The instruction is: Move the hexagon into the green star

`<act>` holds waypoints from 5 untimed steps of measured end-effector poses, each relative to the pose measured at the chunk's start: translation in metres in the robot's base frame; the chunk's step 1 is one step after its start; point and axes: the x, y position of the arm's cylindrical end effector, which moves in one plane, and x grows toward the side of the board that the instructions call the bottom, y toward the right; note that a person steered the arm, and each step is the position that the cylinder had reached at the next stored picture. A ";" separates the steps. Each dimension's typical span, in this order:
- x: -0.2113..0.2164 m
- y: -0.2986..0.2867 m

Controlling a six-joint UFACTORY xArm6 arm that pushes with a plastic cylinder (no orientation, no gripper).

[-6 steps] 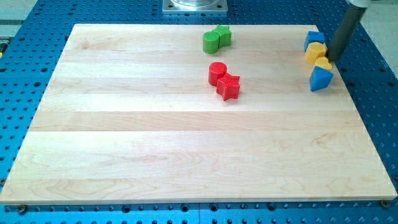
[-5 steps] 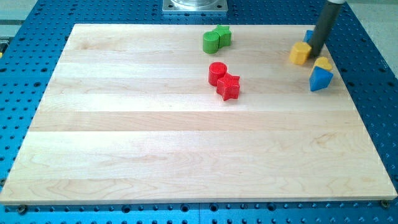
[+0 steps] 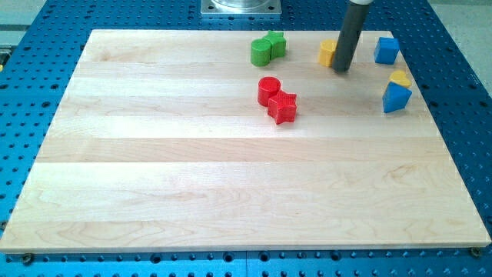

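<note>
The yellow hexagon (image 3: 328,52) lies near the view's top, right of centre, on the wooden board (image 3: 231,169). My tip (image 3: 341,69) stands against the hexagon's right side, the rod partly covering it. The green star (image 3: 275,43) sits to the hexagon's left near the top edge, touching a green rounded block (image 3: 261,52) on its lower left. A gap of bare wood separates the hexagon from the green star.
A red cylinder (image 3: 268,90) and a red star (image 3: 283,107) touch each other below the green pair. A blue cube (image 3: 387,50) sits at the top right. A small yellow block (image 3: 399,77) rests against a blue triangle (image 3: 396,98) near the right edge.
My tip has swept left along the top of the board, pushing the yellow hexagon away from the blue cube and towards the green star.
</note>
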 end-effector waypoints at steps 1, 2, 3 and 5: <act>-0.014 -0.001; -0.039 0.036; -0.034 -0.021; -0.034 -0.032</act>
